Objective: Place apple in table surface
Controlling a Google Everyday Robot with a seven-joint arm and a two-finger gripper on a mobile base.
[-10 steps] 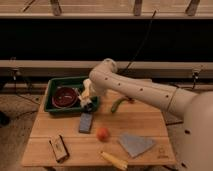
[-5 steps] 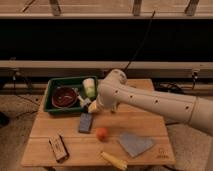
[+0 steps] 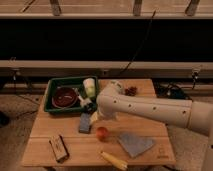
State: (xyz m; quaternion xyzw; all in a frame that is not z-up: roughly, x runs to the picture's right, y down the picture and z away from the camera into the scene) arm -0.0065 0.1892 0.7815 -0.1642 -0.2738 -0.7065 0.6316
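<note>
The counter (image 3: 45,127) is a light wooden plank top, rectangular, with a small dark logo (image 3: 161,154) in its near right corner. Behind it a wide dark band runs across the wall, with a pale horizontal rail (image 3: 50,65) below it, and one dark cable (image 3: 142,42) slants down from the upper right to behind the counter. The floor (image 3: 15,107) around the counter looks pale and speckled.

One white arm (image 3: 150,107) reaches in from the right, over the middle of the counter. Its claw (image 3: 88,105) sits at the near right corner of the green tray (image 3: 49,95); whether it is released or clenched cannot be told.

One apple (image 3: 102,133), small and orange-red, rests on the counter near the middle, just below the arm and apart from the claw. It lies between one blue-grey block (image 3: 85,123) to its left and one flat grey sheet (image 3: 135,144) to its right.

One yellow corn cob (image 3: 114,160) lies at the near edge. One small brown box (image 3: 59,148) lies near left. One small dark object (image 3: 131,91) sits at the far right.

The single tray stands far left and holds one dark red bowl (image 3: 65,97) and one pale cylinder (image 3: 89,86).
</note>
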